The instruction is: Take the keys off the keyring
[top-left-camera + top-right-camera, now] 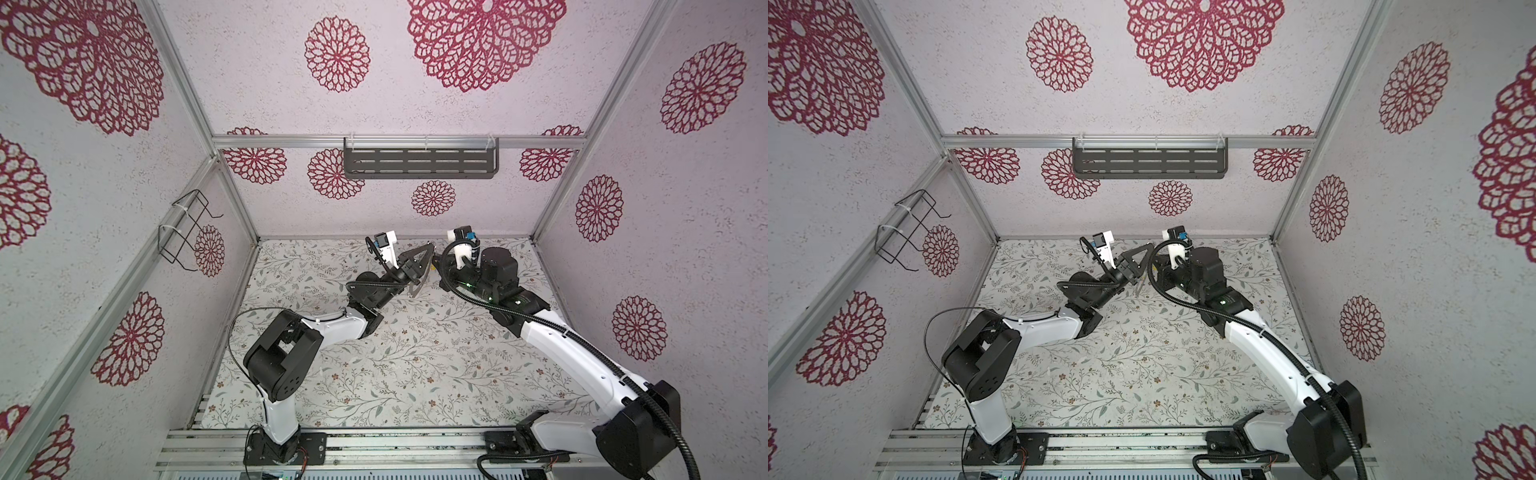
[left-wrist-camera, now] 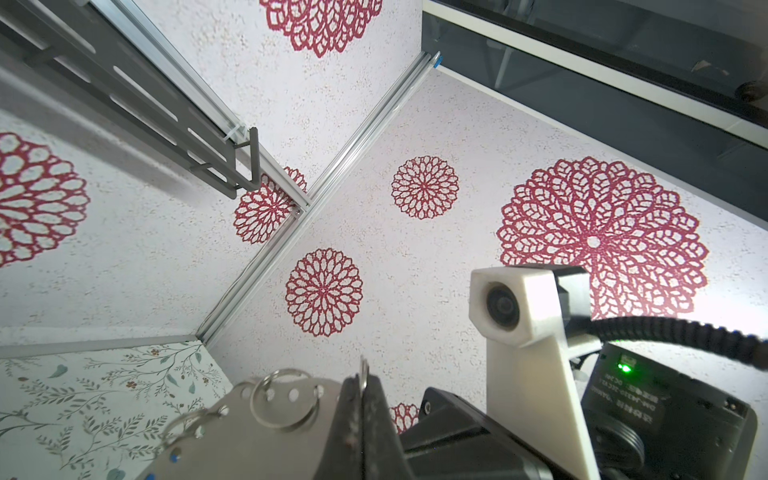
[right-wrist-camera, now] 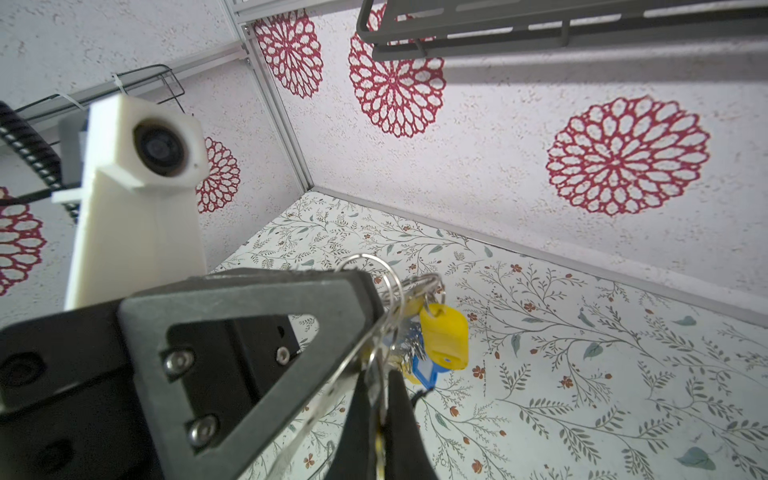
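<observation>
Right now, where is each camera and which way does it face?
Both top views: high at front, looking down at table; both arms show.
Left wrist: on left arm, faces a wall corner; left gripper, right arm's camera show.
Right wrist: on right arm, faces keys and table; right gripper, left arm's camera show.
Shared: both wrist views see the shelf.

Both top views: bright, even, diffuse light, with only faint arm shadows on the surface. Wide-angle bend in the frame rails at the edges. Right wrist view: soft shelf shadow on the wall, and the left arm's camera mount is out of focus. Left wrist view: wall blown out beside the right arm's camera mount.
</observation>
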`<act>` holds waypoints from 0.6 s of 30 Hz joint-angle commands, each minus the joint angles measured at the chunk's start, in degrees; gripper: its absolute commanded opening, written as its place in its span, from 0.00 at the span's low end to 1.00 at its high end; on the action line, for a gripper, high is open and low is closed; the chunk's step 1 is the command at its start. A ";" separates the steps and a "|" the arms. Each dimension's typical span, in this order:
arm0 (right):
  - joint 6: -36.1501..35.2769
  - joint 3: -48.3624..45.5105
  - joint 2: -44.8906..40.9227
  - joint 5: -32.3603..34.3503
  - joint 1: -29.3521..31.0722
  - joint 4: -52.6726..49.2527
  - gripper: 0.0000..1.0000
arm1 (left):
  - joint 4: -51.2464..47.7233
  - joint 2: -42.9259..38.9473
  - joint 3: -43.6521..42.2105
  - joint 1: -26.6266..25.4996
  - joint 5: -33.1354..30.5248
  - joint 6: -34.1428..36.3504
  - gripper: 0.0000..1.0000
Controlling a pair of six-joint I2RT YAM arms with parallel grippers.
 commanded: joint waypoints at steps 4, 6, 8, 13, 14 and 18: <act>-6.23 -6.35 -1.49 3.19 -1.14 -7.57 0.00 | 10.55 -2.29 3.97 1.32 -2.95 -3.24 0.00; -6.87 -5.02 -1.22 2.83 -3.11 -6.96 0.00 | 9.64 -2.52 4.48 1.21 -1.80 -3.87 0.00; -7.62 -2.76 -0.86 0.88 -4.75 -7.33 0.00 | 8.90 -2.85 4.37 1.25 -1.12 -3.92 0.00; -9.21 2.05 0.33 -3.81 -6.50 -9.01 0.00 | 6.96 -3.45 3.31 1.39 -1.35 -2.07 0.00; -8.71 1.99 0.37 -5.33 -6.38 -8.45 0.00 | 6.98 -3.33 3.10 1.41 -2.43 -1.24 0.00; -3.79 -1.39 0.40 -10.83 -4.68 -3.95 0.00 | 7.67 -1.71 4.14 1.43 -5.62 2.96 0.00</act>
